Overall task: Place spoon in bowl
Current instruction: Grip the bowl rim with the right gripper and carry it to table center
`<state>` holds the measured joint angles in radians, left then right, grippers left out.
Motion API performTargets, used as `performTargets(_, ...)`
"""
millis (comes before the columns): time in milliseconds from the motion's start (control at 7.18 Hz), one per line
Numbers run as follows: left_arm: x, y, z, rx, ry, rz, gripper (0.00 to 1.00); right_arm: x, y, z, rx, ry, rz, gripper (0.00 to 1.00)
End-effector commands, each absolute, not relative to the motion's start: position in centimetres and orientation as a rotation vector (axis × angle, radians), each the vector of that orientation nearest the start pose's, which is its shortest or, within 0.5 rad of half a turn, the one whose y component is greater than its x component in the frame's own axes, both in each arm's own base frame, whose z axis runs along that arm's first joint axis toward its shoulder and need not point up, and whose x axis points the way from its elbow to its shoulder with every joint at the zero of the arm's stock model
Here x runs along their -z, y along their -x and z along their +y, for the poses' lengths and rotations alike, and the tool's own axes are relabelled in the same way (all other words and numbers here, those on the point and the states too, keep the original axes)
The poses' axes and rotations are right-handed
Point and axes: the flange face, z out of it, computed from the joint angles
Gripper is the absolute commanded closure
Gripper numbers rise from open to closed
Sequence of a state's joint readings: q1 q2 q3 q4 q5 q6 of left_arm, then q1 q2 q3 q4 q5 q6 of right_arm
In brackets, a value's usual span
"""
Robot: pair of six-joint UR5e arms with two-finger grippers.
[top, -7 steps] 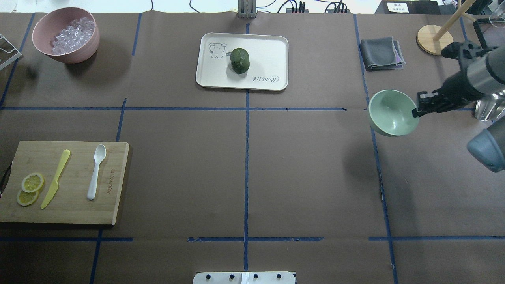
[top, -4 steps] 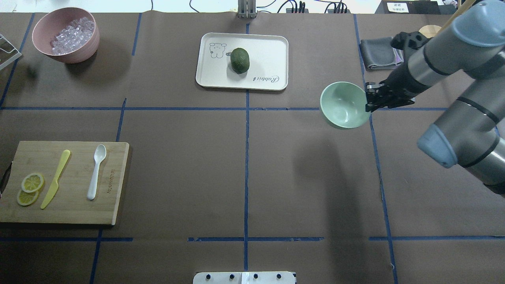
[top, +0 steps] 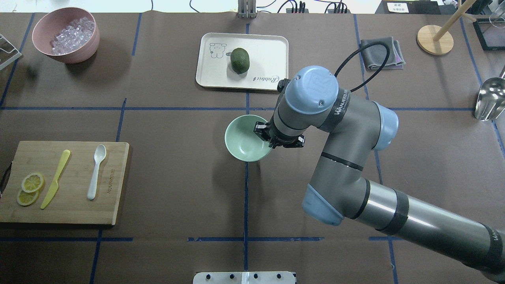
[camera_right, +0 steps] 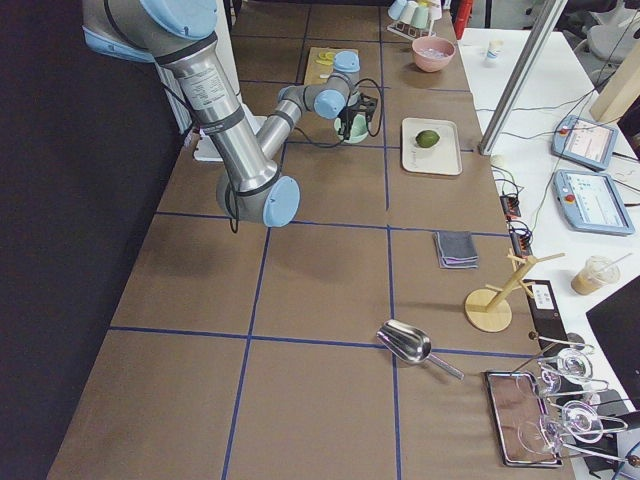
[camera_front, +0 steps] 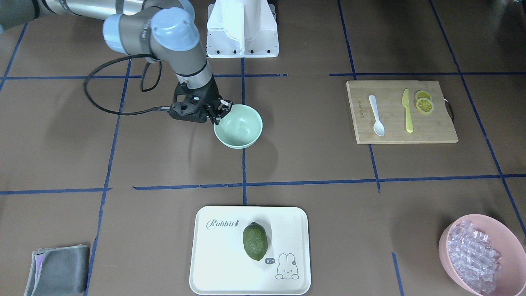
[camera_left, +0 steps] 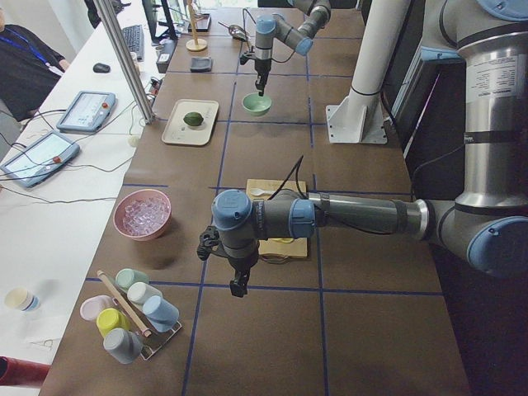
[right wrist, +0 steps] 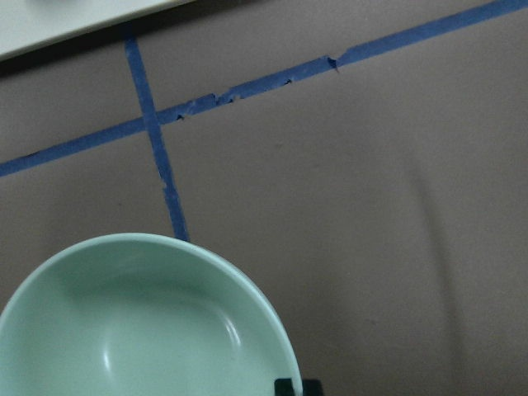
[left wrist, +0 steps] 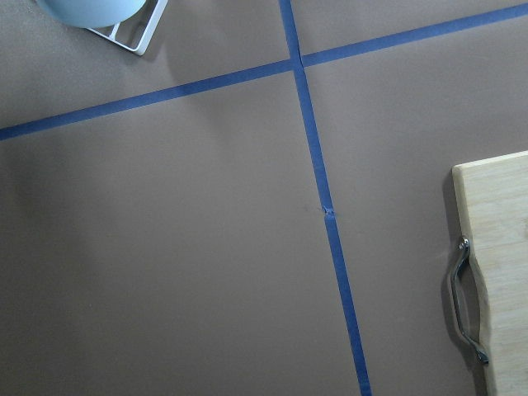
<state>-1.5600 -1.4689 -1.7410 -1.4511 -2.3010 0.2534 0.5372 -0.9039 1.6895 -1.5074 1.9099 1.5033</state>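
Note:
The white spoon [top: 96, 171] lies on a wooden cutting board [top: 114, 189] at the left, beside a yellow-green knife [top: 55, 179]; it also shows in the front view [camera_front: 376, 115]. My right gripper [top: 263, 133] is shut on the right rim of the pale mint-green bowl [top: 244, 139] at the table's centre, low over the blue tape line. The bowl is empty [camera_front: 239, 125] [right wrist: 140, 330]. My left gripper [camera_left: 238, 289] shows only in the left side view, near the board's end; I cannot tell if it is open.
A white tray [top: 268, 51] with a green fruit [top: 240, 60] stands behind the bowl. A pink bowl of ice pieces [top: 65, 35] is far left. Lemon slices [top: 29, 189] lie on the board. A grey cloth [top: 380, 53], wooden stand [top: 434, 39] and metal scoop [top: 489, 102] are at right.
My right arm has carried the mint-green bowl leftward from the table's right side to its centre and a little nearer. The spoon and board have not moved.

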Motion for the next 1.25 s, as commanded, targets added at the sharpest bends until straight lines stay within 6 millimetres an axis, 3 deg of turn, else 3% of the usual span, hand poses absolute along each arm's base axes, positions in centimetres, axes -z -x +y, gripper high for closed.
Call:
performTargets(0, -63.5, 6.1, -44.5, -0.237, -0.044, 0.732, 0.00, -21.4, 55.4, -41.7, -0.296, 0.053, -0.871, 1.00)
performTargets(557, -63.4, 6.1, -44.5, -0.244, -0.048, 0.732, 0.00, -22.6, 56.5, -41.2, -0.289, 0.064, -0.850, 0.96)
performTargets(697, -63.4, 6.1, -44.6, -0.246, -0.050, 0.731, 0.00, -22.7, 56.8, -41.0, -0.286, 0.066, -0.850, 0.79)
performTargets(836, -63.4, 6.1, -44.6, -0.246, -0.050, 0.731, 0.00, -22.7, 57.1, -40.6, -0.316, 0.084, -0.849, 0.02)
performTargets(1115, -62.9, 6.1, -44.8, -0.253, -0.069, 0.720, 0.00, -20.6, 55.6, -41.0, -0.328, 0.075, -0.891, 0.00)
